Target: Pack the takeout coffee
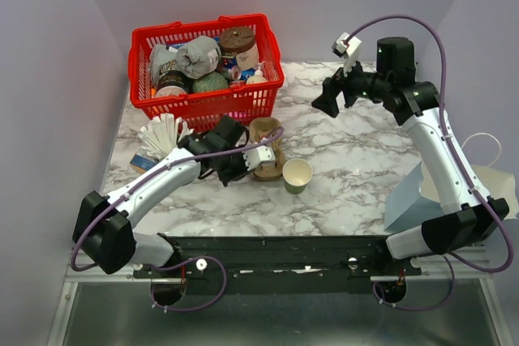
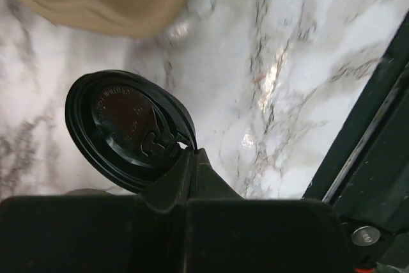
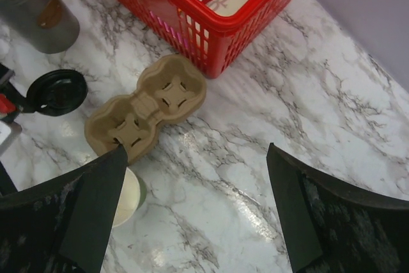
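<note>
- The green cup (image 1: 298, 176) stands upright and uncovered on the marble table (image 1: 357, 160), just beside the near end of the cardboard carrier (image 1: 266, 147). With its mouth open, it looks ready to be capped before it goes into a slot.
- The left gripper (image 2: 188, 161) has its fingers closed on the rim of the black lid (image 2: 128, 126), which tilts just above the table. An edge pinch probably leaves the underside free to press onto the cup.
- From the right wrist view the lid sits left of the carrier, well apart from the cup, so it has to travel across.
- The right gripper (image 3: 197, 158) hovers high over the table with fingers spread wide and holding nothing, likely kept out of the way or waiting to steady the cup.
- The red basket (image 3: 211, 17) sits behind the carrier, and the metal cup (image 3: 35, 11) sits left of the carrier.
- Whether the carrier's slots are clear is hard to tell from above, though they seem empty from the right wrist.
</note>
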Action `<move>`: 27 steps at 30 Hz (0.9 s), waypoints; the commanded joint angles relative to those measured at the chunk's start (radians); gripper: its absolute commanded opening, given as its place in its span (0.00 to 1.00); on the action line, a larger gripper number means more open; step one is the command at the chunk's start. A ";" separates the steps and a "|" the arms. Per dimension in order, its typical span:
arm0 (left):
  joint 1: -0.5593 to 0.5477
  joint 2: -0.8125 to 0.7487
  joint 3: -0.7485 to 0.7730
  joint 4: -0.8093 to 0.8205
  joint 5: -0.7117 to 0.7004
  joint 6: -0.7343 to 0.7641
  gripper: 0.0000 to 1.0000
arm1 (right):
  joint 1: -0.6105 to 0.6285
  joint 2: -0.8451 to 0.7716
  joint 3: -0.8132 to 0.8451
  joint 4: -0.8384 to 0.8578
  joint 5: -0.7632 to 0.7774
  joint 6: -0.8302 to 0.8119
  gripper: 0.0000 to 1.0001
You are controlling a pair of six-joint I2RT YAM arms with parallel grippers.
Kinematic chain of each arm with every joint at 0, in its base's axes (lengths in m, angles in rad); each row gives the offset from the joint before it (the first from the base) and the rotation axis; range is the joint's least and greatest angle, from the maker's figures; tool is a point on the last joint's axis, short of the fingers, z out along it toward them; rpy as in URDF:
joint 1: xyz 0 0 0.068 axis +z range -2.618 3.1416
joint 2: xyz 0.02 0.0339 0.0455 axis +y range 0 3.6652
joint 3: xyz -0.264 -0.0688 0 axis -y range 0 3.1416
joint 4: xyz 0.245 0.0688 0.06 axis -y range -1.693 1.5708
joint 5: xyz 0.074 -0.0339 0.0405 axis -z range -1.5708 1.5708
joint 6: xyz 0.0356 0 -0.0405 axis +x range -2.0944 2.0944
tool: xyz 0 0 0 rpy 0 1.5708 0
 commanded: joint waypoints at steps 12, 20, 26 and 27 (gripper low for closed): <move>0.085 0.103 0.386 0.236 0.729 -0.438 0.00 | -0.020 -0.109 -0.314 0.290 -0.463 0.148 1.00; 0.089 0.181 0.219 0.791 0.947 -0.956 0.00 | -0.116 -0.059 -0.340 0.229 -0.618 0.130 1.00; 0.094 0.253 0.078 1.326 1.036 -1.401 0.00 | -0.119 -0.046 -0.358 0.134 -0.643 0.029 1.00; 0.093 0.270 0.064 1.376 1.042 -1.440 0.00 | -0.119 -0.046 -0.363 0.119 -0.645 0.012 1.00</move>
